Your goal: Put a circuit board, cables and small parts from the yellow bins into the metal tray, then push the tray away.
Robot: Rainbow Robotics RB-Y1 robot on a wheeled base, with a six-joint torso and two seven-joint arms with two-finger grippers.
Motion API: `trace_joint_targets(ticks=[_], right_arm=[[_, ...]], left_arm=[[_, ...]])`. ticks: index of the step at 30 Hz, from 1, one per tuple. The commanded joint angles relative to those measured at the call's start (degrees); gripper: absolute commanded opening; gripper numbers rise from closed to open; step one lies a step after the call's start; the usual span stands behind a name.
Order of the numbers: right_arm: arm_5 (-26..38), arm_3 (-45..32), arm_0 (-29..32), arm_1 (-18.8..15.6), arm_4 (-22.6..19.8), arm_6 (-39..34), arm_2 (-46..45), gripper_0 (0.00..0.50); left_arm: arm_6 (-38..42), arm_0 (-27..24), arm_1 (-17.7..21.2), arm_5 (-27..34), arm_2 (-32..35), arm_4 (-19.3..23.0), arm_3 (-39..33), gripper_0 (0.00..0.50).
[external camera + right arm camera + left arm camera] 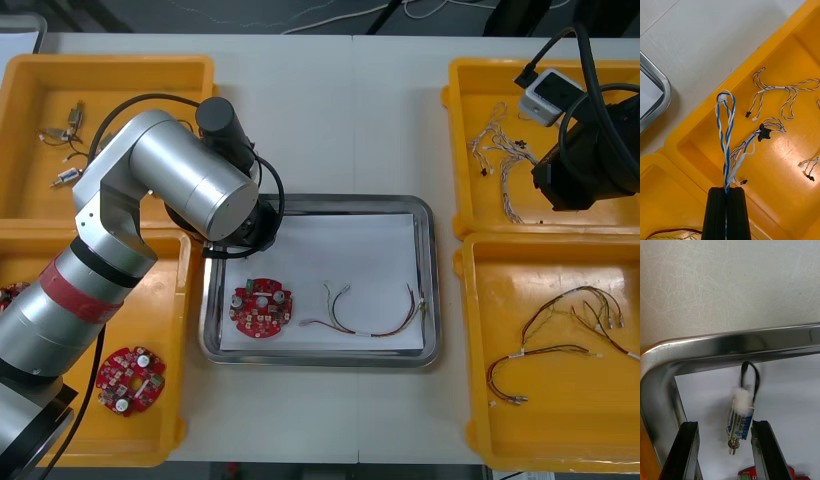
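**Part in the tray corner, cable pinched over the bin**

Front view: the left arm is seen bent over the far left corner of the tray [426, 290], where room is left clear of the board [262, 307] and the red and yellow cable [372, 318] lying on the white lining. The right arm is held over the far right bin [465, 130].

Right wrist view: the right gripper [726, 189] is shown with fingers pressed almost together, a blue and white cable [725, 127] pinched between them. It is gripped at one end, probably so the loop hangs free of the other cables. The bin wall and bare table are still to be crossed.

Left wrist view: the left gripper [724, 423] is seen with fingers spread. A small metal part [740, 420] lies between them on the lining, just inside the rim — open lining is left alongside.
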Motion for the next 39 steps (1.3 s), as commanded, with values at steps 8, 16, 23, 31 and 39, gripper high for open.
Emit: trace_joint_targets(ticks=[8, 16, 23, 31, 39], right_arm=[[0.2, -1.8, 0.2, 0.5, 0.1, 1.2, 0.2, 0.0], [0.2, -1.8, 0.2, 0.5, 0.1, 1.2, 0.2, 0.0], [0.2, -1.8, 0.2, 0.5, 0.1, 1.2, 0.2, 0.0], [0.2, -1.8, 0.2, 0.5, 0.1, 1.2, 0.2, 0.0], [-0.5, -0.6, 0.8, 0.7, -0.4, 0.8, 1.2, 0.0]], left_arm=[[-5.1, -2.8, -1.3, 0.3, 0.9, 1.1, -1.5, 0.486], [-4.1, -5.5, -1.2, 5.5, 4.3, 5.0, -4.4, 0.488], [-3.1, -7.2, 1.2, 7.5, 6.2, 8.5, -6.2, 0.5], [-2.9, -7.9, 6.4, 11.3, 10.3, 13.1, -9.5, 0.5], [-2.2, -7.8, 9.6, 16.2, 14.9, 12.8, -9.7, 0.5]])
